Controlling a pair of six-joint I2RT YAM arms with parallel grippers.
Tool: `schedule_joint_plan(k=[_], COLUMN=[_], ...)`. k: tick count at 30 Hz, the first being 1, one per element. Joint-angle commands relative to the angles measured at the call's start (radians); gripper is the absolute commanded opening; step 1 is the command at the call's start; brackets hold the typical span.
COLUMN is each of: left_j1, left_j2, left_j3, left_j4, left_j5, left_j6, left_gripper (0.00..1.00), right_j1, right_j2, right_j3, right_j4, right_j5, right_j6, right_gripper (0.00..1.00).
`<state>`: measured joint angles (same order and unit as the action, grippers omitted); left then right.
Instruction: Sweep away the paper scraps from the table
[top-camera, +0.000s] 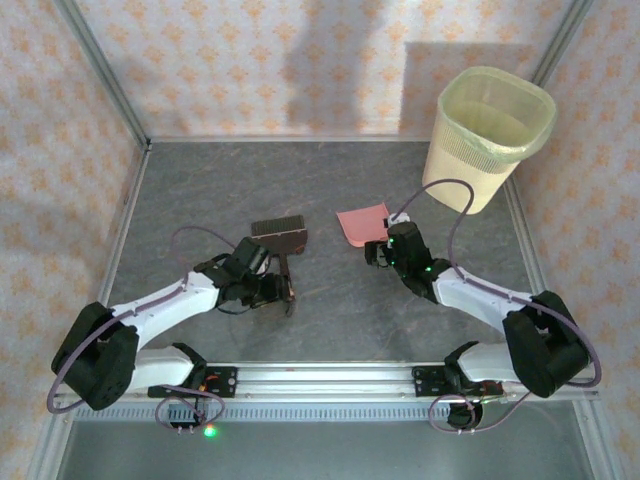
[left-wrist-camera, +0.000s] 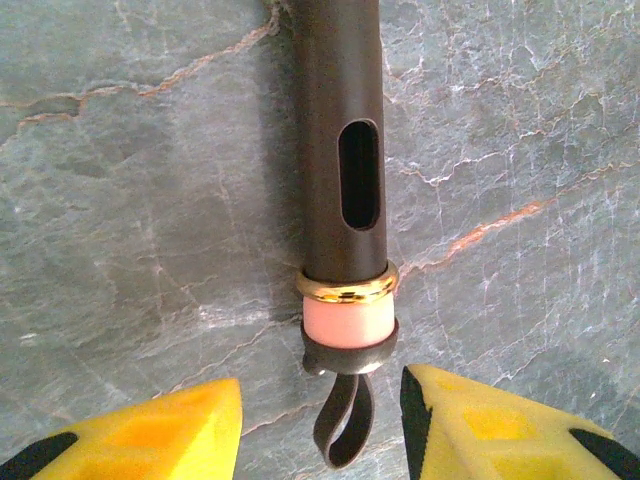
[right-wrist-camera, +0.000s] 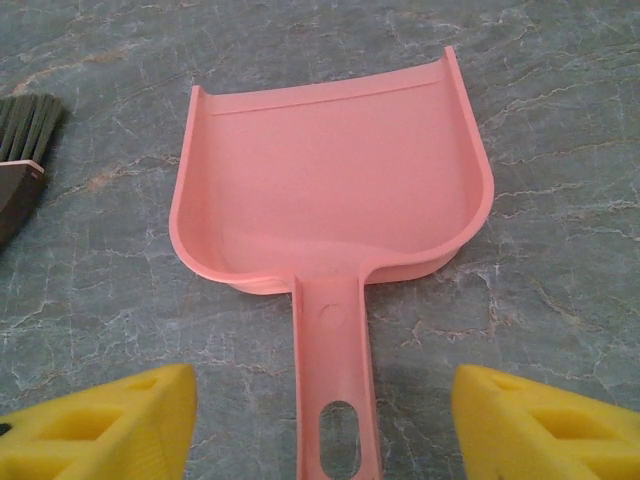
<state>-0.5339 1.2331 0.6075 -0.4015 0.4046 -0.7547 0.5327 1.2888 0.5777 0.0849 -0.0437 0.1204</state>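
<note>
Both of my grippers are standing open and gripping nothing. My left gripper (left-wrist-camera: 320, 430) is hovering at the tail of the brush (left-wrist-camera: 340, 150), whose dark handle is running straight away from me along the table (left-wrist-camera: 120, 200). Its hanging loop is lying between my yellow pads, which are standing clear of it on either side. My right gripper (right-wrist-camera: 325, 425) is straddling the handle of the pink dustpan (right-wrist-camera: 330, 170) the same way, pads well apart from it, pan mouth facing away and its inside bare. From above, the brush is lying nearer my left arm and the dustpan nearer my right. The paper scraps are, I am guessing, in the bin (top-camera: 490, 135) at the far right, though its inside is too pale to tell. I am judging the sweeping done.
</note>
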Motion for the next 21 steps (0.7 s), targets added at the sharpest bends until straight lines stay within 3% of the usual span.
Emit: schedule_joint_plan(k=[1, 6, 11, 13, 15, 16, 21], left_j1=[0.01, 0.011, 0.004, -0.008, -0.027, -0.035, -0.057], left_j2=[-0.028, -0.06, -0.177, -0.25, -0.331, -0.373, -0.542], left_j3=[0.024, 0.025, 0.028, 0.029, 0.035, 0.039, 0.054], left_j4=[-0.037, -0.042, -0.062, -0.091, -0.129, -0.163, -0.282], left_j5=[-0.046, -0.061, -0.149, -0.237, -0.347, -0.421, -0.704], left_j6=[0.003, 0.009, 0.004, -0.006, -0.019, -0.039, -0.148], left_gripper=[0.46, 0.51, 0.68, 0.75, 0.95, 1.0, 1.0], right_j1=[-0.006, -0.007, -0.008, -0.012, -0.027, -0.04, -0.164], right_j2=[-0.025, -0.053, -0.179, -0.252, -0.329, -0.373, -0.57], right_j3=[-0.015, -0.025, -0.088, -0.124, -0.165, -0.188, -0.277], right_j4=[0.017, 0.017, 0.051, 0.065, 0.082, 0.083, 0.049], right_j5=[0.034, 0.05, 0.166, 0.223, 0.274, 0.298, 0.331], right_j6=[0.013, 0.016, 0.035, 0.049, 0.072, 0.09, 0.223], right_gripper=[0.67, 0.67, 0.67, 0.68, 0.7, 0.71, 0.75])
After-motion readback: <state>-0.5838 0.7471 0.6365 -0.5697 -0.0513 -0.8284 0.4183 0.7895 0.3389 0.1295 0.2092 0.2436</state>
